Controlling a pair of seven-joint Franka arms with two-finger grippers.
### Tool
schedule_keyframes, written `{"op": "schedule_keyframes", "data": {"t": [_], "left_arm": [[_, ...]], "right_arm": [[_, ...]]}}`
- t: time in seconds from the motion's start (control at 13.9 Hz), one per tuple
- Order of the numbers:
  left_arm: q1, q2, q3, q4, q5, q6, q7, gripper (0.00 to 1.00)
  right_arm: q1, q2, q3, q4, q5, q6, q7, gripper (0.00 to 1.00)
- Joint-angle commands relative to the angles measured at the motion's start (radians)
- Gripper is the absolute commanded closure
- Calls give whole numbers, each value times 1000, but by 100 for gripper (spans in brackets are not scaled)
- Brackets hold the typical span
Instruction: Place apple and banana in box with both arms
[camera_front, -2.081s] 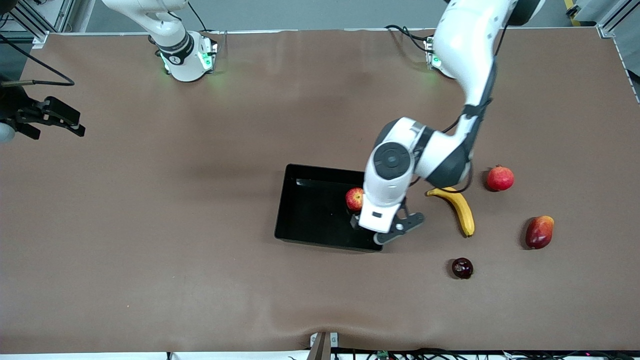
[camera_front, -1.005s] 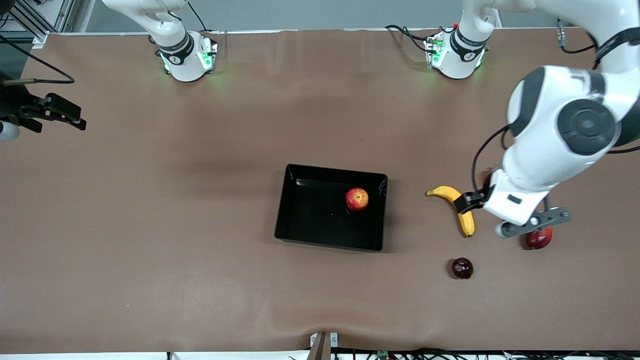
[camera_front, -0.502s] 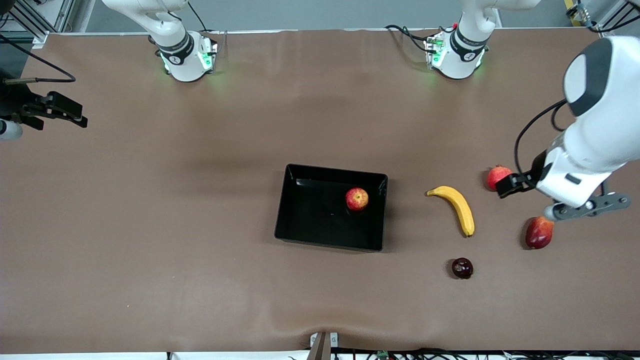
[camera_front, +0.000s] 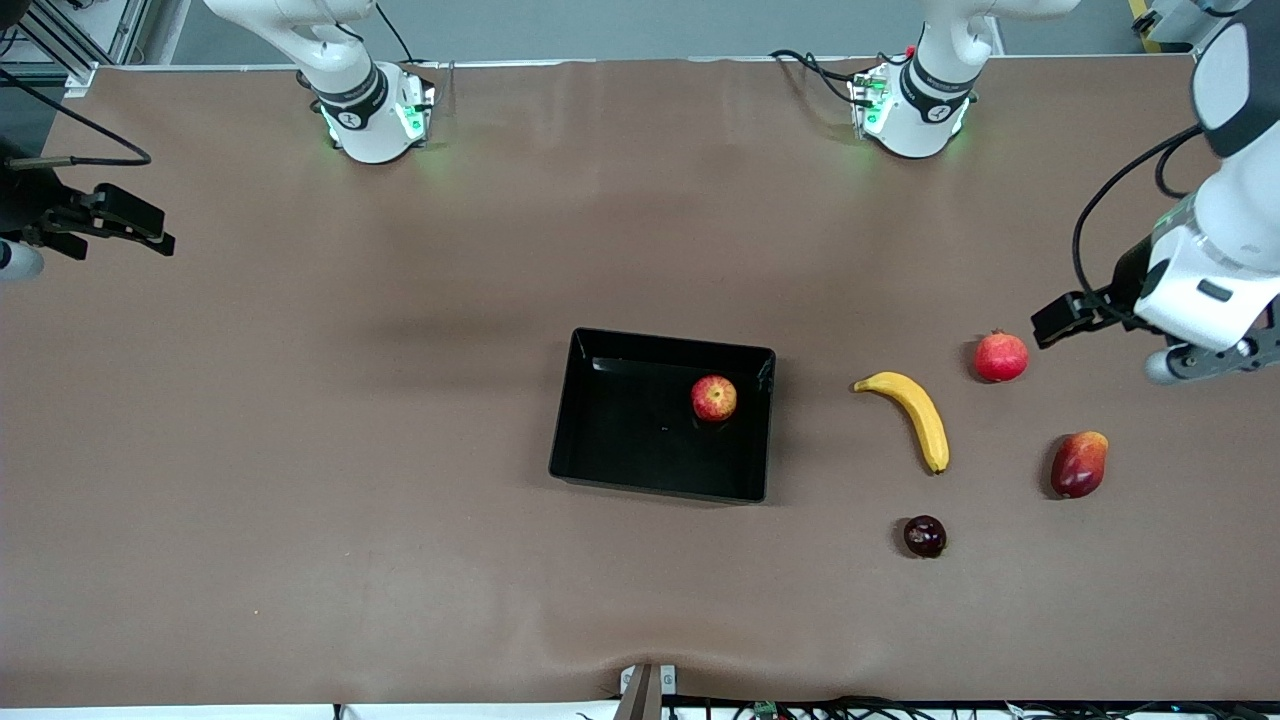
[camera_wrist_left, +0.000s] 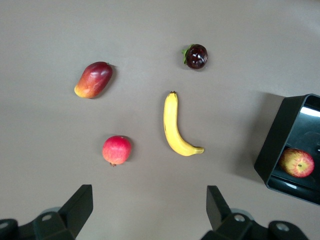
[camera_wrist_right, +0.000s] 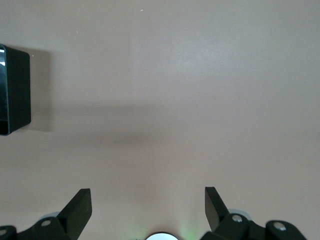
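I see the left gripper (camera_wrist_left: 147, 210) up over bare table at the left arm's end, fingers spread wide and holding nothing. The right gripper (camera_wrist_right: 147, 210) waits likewise, wide apart and empty, at the right arm's end. The apple (camera_front: 714, 398) lies in the box (camera_front: 600, 470); the banana (camera_front: 915, 412) lies on the table beside the box.

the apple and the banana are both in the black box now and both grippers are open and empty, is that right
Not quite. Only the apple is in the box; the front view shows the banana lying on the table toward the left arm's end. The left gripper and right gripper are open and empty.
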Motion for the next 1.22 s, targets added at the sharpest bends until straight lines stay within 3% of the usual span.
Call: {"op": "schedule_keyframes", "data": {"t": [0.0,0.79,1.0,1.15], "left_arm": [[16,-47,-8,-23,0,-15,15,0],[90,-107,-23,-24,-3,-84,134,0],[220,-124,-168,-42,-3,-86,134,0],[256,-147,-210,-70,-12,-84,134,0]], "right_arm": [[-5,3,7,15,3,-9,49,0],[-9,3,7,21,6,-13,-26,0],[-10,3,5,21,27,-13,-22,0],[-10,6,5,21,32,-12,-19,0]]}}
